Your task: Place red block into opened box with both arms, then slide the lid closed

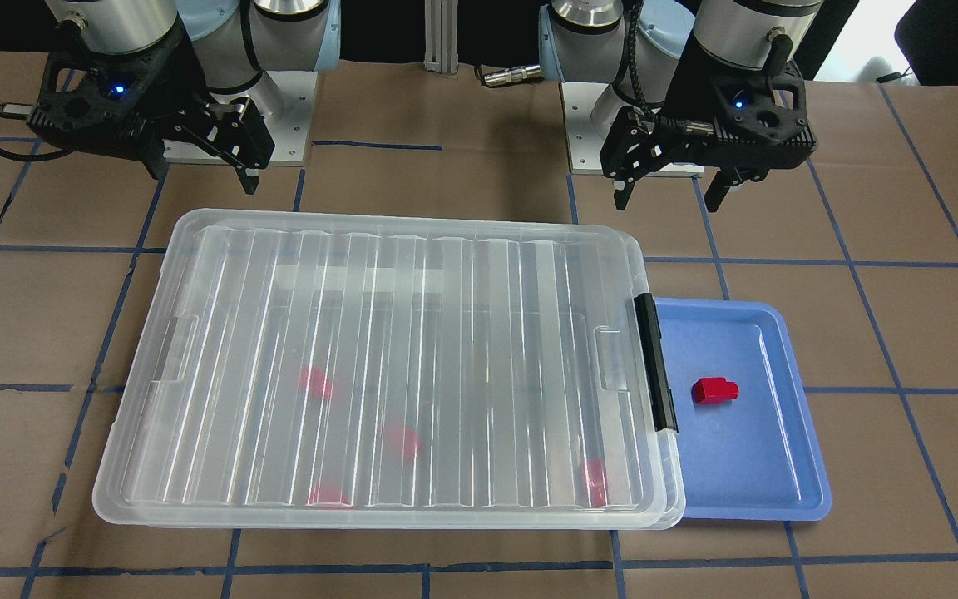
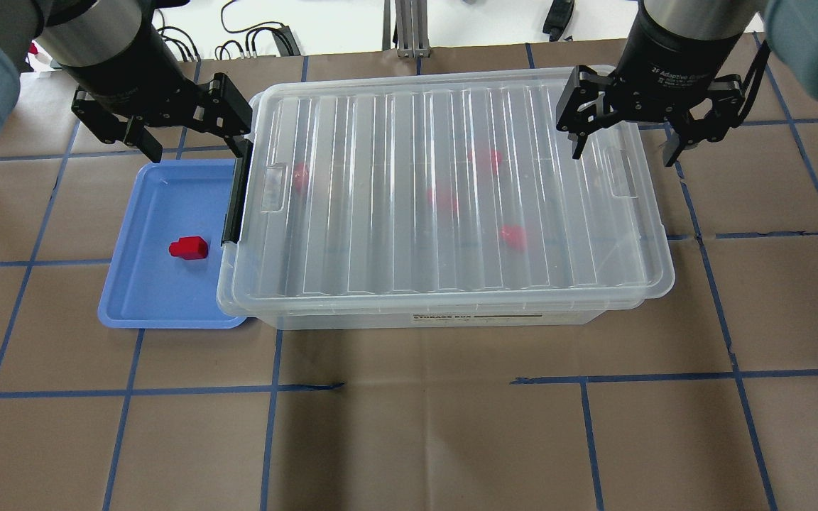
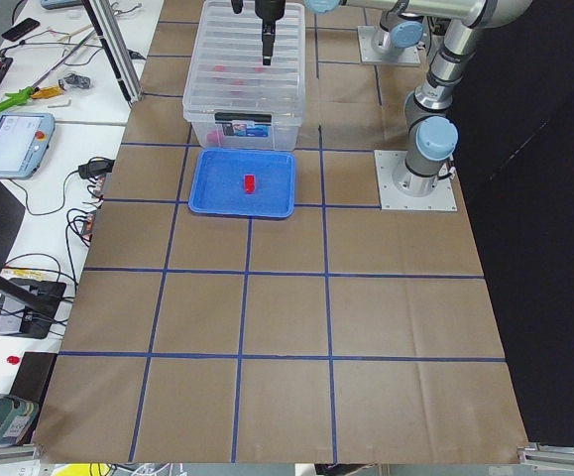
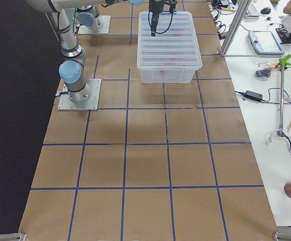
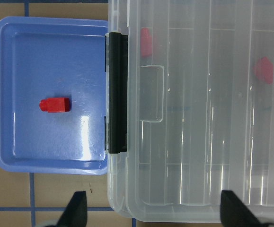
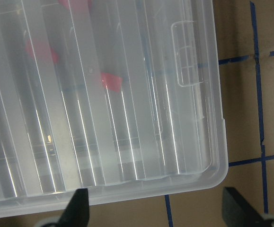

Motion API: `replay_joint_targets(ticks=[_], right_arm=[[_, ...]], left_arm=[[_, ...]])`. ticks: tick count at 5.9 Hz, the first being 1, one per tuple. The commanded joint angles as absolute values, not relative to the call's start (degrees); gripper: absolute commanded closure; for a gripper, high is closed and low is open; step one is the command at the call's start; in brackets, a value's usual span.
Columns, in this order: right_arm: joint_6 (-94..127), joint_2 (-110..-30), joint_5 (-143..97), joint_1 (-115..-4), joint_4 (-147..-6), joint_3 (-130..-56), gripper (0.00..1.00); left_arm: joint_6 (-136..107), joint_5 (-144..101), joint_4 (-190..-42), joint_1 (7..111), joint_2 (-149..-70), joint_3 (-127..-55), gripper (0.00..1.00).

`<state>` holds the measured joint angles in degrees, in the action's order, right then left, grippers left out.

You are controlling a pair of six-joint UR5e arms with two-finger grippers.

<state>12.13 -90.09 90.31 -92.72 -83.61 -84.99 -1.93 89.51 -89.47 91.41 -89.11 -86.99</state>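
One red block (image 1: 714, 390) (image 2: 188, 248) (image 5: 54, 105) lies on its side on a blue tray. The clear box (image 2: 451, 318) stands beside the tray, and the ribbed lid (image 1: 396, 358) (image 2: 451, 199) lies flat over it, covering it. Several more red blocks (image 1: 315, 383) (image 2: 513, 236) show blurred through the lid. My left gripper (image 1: 669, 198) (image 2: 194, 142) (image 5: 155, 210) hangs open above the box's far corner at its latch end. My right gripper (image 1: 200, 175) (image 2: 624, 150) (image 6: 158, 208) hangs open over the box's other end. Neither holds anything.
The blue tray (image 1: 762, 466) (image 2: 146, 298) butts against the box's short end with the black latch bar (image 1: 655, 362) (image 5: 117, 94). Both arm bases (image 1: 612, 125) stand just behind the box. Brown paper with blue tape lines covers the table (image 2: 409, 440).
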Motion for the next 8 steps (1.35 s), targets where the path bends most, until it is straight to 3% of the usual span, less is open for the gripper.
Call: replay_joint_targets(ticks=[1,4,6,8], right_arm=[[10.9,-90.0,90.8,-91.4,-83.8,-85.0,0.0],[-1.1,-90.0,90.4,-80.8,-84.2,-88.0,0.0],[-1.6,-85.8,90.8,-80.6,-95.5,-92.4,0.0],[-1.1,-85.3,90.5,-80.6,-96.1,-95.7,0.0]], left_arm=[[-1.9,89.6,-89.5,91.4,-89.2,-87.0,0.02],[-1.9,89.7,-89.5,91.4,-89.0,-87.2,0.02],[-1.9,89.7,-89.5,91.4,-89.0,-87.3,0.02],[-1.9,89.6,-89.5,91.4,-89.0,-87.3,0.02]])
